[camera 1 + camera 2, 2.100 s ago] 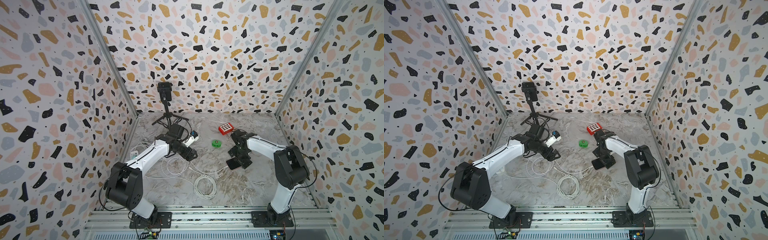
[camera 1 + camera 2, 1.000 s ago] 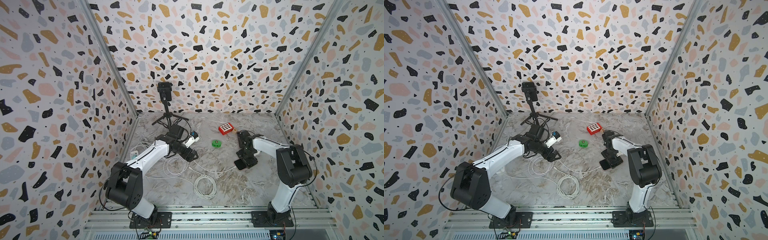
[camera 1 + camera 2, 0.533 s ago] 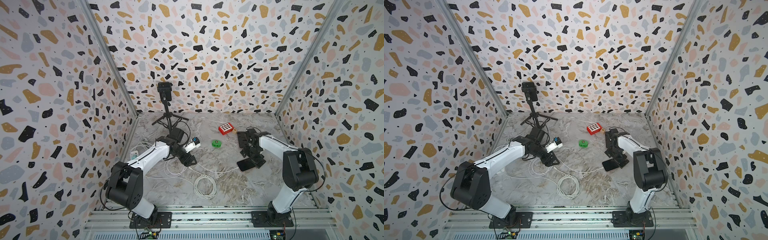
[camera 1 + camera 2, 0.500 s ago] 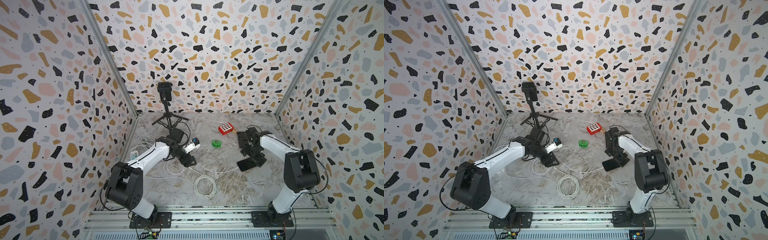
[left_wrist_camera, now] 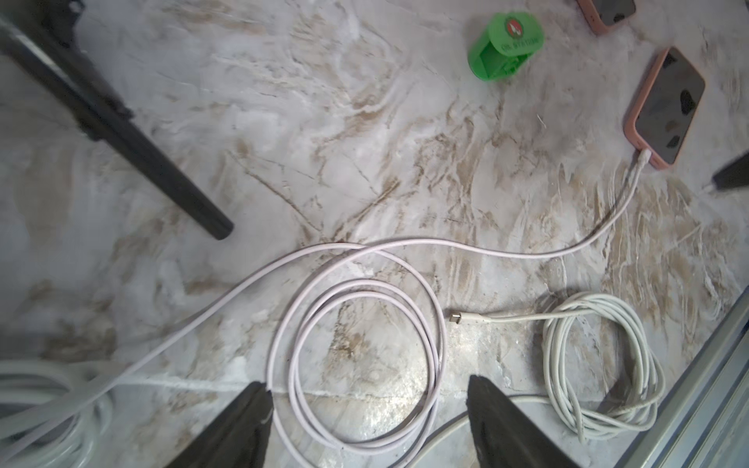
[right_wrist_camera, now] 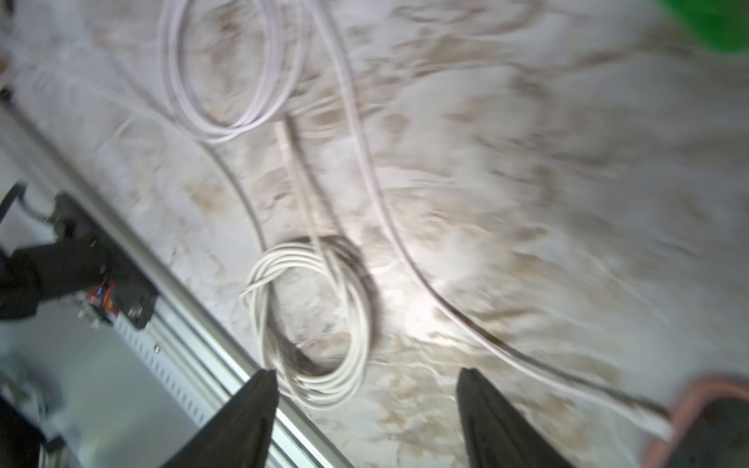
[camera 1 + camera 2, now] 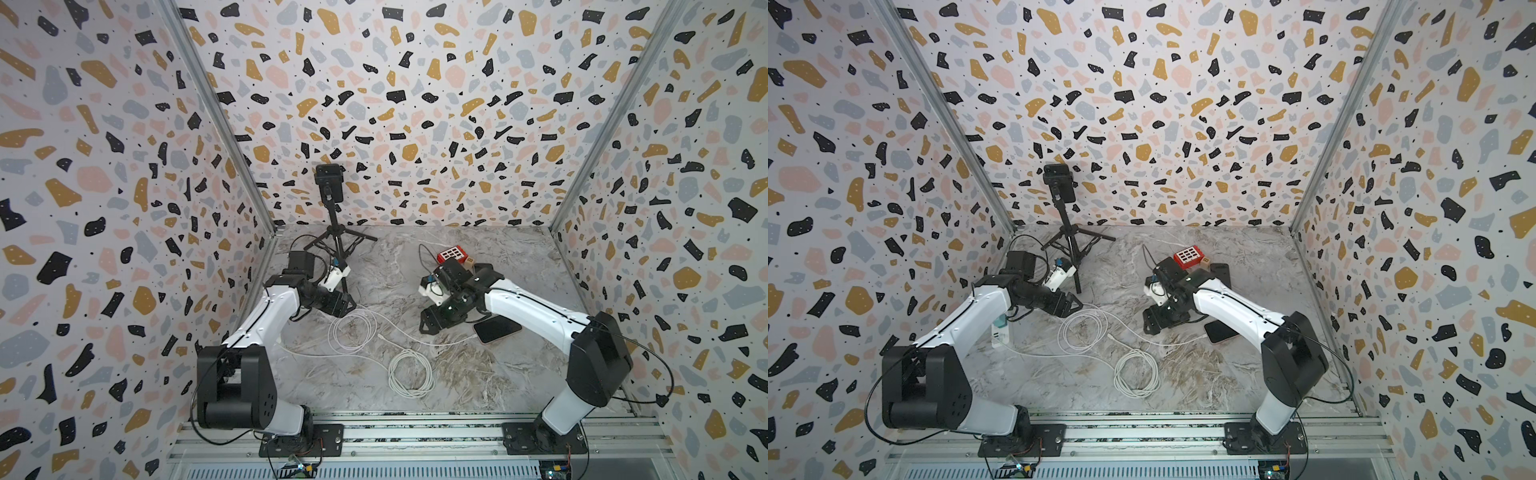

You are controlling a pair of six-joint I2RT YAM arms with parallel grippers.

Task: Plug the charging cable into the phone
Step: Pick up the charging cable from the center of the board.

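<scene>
Phone (image 7: 497, 329) lay flat on the marble table (image 7: 478, 374) just beside your right gripper (image 6: 367, 372), with the charging cable (image 5: 405, 242) meeting its short edge, and you had this gripper and the left gripper (image 5: 369, 385) both with jaws apart, holding nothing.

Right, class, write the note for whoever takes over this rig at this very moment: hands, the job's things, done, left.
Left hand: open, empty, over the looped pale pink charging cable.
Right hand: open, empty, near the black phone in its pink case, which lies flat, screen up.
Done: the cable's white plug looks seated in the phone's end.
Left: probably just confirm the seating and draw both arms back.
A coiled white spare cable lies unplugged nearby.
</scene>
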